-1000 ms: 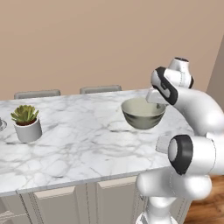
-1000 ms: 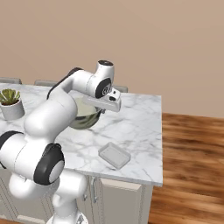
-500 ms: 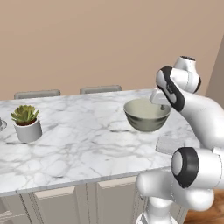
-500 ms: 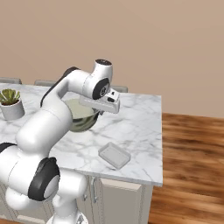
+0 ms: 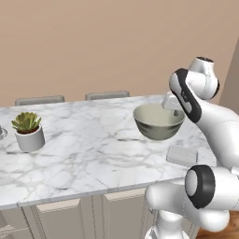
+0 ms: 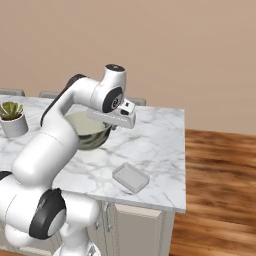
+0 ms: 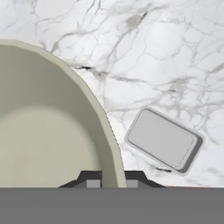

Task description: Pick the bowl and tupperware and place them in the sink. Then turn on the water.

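Note:
My gripper (image 5: 174, 111) is shut on the right rim of the bowl (image 5: 158, 122), a wide pale grey-green bowl with a cream inside, which hangs slightly above the marble counter (image 5: 88, 149). In the hand view the rim of the bowl (image 7: 52, 127) runs between the two fingertips of the gripper (image 7: 112, 183). From the right base view, the gripper (image 6: 112, 127) holds the bowl (image 6: 88, 131) behind my arm. The tupperware (image 5: 184, 155) lies flat on the counter near its front right edge, also seen as tupperware (image 6: 131, 177) and tupperware (image 7: 164, 140). The sink and the water are out of view.
A small grey pot with a succulent (image 5: 29, 131) stands at the counter's left. Two chair backs (image 5: 107, 95) rise behind the far edge. The counter's right end (image 6: 181, 160) drops to a wood floor (image 6: 220, 190).
The bowl has drifted slightly to the right in the gripper's hold, and my arm's elbow has swung lower and closer to the cameras. The tupperware and the plant have not moved.

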Tool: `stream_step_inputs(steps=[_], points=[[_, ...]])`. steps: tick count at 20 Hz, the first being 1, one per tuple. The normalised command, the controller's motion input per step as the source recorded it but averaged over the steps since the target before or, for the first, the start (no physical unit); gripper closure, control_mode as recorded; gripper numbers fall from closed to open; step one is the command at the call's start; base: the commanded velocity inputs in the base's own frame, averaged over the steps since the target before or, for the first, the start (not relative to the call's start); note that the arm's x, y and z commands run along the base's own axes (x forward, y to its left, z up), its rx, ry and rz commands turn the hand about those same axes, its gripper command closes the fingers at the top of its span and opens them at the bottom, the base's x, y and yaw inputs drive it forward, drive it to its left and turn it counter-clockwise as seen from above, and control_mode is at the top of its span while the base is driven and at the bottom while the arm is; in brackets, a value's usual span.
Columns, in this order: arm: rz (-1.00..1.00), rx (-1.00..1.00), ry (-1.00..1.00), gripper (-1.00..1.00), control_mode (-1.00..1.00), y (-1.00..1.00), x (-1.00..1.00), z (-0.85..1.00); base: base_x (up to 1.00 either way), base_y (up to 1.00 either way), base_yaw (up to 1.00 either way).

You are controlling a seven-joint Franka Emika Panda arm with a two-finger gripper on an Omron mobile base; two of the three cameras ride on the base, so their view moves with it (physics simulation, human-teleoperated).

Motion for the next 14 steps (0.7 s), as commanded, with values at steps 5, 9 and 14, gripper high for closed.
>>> stream_step_inputs(steps=[5, 9, 14], points=[[0.0, 0.0, 0.0, 1.0, -1.0, 0.0, -0.06, 0.15, 0.0, 0.0, 0.0], [0.0, 0.0, 0.0, 1.0, 1.0, 0.0, -0.01, 0.05, -0.07, 0.0, 0.0], [0.0, 0.0, 0.0, 1.0, 1.0, 0.0, 0.0, 0.0, -0.52, -0.1, -0.04]])
